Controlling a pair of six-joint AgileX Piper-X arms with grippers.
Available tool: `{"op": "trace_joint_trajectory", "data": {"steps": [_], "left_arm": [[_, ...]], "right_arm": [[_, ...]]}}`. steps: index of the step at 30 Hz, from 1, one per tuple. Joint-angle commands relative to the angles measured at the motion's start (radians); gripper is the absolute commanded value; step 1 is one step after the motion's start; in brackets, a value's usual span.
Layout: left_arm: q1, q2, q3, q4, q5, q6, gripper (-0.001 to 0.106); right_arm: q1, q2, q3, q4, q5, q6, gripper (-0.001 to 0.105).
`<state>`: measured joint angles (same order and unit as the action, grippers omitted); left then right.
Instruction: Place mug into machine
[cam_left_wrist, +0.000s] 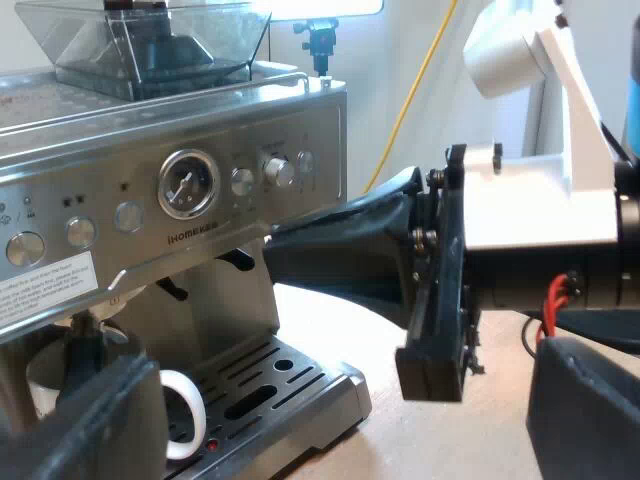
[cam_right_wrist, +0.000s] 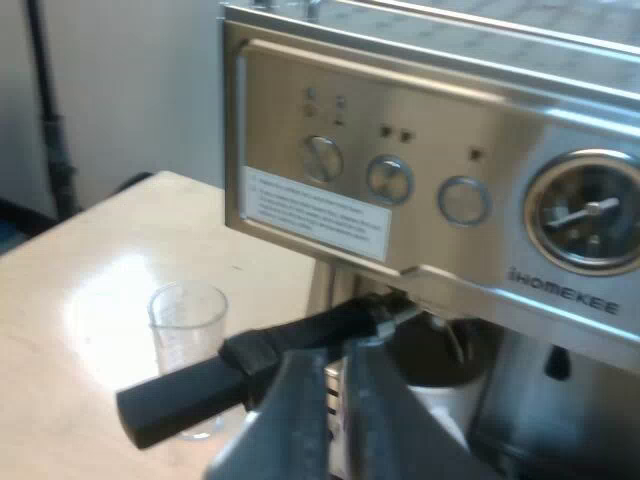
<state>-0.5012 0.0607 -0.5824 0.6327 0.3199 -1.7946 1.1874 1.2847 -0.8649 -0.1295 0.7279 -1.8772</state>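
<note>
The white ceramic mug (cam_left_wrist: 196, 405) sits on the slotted drip tray (cam_left_wrist: 300, 385) of the brushed-steel espresso machine (cam_left_wrist: 150, 135), under the dark-handled metal holder (cam_right_wrist: 250, 365) at its front. The left gripper (cam_left_wrist: 345, 400) hangs spread wide and empty before the tray. The right gripper (cam_right_wrist: 335, 362) has its black fingers drawn nearly together on nothing, by that handle, with a clear measuring glass (cam_right_wrist: 188, 320) nearby.
</note>
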Motion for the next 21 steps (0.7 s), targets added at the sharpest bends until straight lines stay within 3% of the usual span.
{"op": "trace_joint_trajectory", "data": {"steps": [1,8,21], "left_arm": [[0.002,-0.002,-0.007,-0.006,-0.009,-0.004,0.081],[0.002,-0.002,-0.001,-0.006,-0.009,0.016,0.081],[0.002,0.058,0.023,-0.037,-0.014,0.025,0.081]], "right_arm": [[-0.043,0.007,-0.006,-0.018,-0.058,0.067,0.0],[-0.132,0.029,-0.015,-0.075,-0.095,0.155,0.0],[-0.177,0.191,-0.181,-0.067,-0.127,0.147,0.0]]}}
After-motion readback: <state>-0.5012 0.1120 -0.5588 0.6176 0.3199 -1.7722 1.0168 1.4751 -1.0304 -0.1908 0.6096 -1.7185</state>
